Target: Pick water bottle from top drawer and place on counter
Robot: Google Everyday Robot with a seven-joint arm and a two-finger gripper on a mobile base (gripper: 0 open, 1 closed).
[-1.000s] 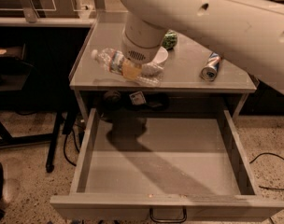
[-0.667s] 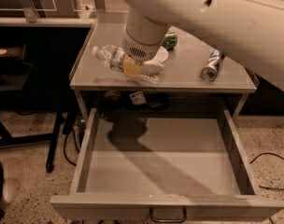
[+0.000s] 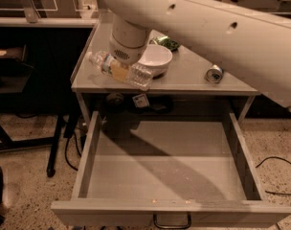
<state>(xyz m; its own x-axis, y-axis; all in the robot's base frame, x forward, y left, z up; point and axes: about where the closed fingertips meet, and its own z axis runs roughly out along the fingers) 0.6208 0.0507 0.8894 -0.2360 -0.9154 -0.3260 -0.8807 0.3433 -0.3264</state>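
The water bottle is clear and ribbed with a white cap at its left end. It lies on its side, tilted, held by my gripper just above the front left part of the counter. The gripper hangs from the big white arm and is shut on the bottle's middle. The top drawer stands pulled out below, its flat bottom bare, its dark wire handle at the front.
A white bowl sits on the counter right behind the bottle. A blue-silver can lies at the right. A green item lies behind the bowl. Cables run on the speckled floor both sides.
The arm has carried the bottle a little to the left and slightly farther back over the counter. The drawer, bowl and can have not moved.
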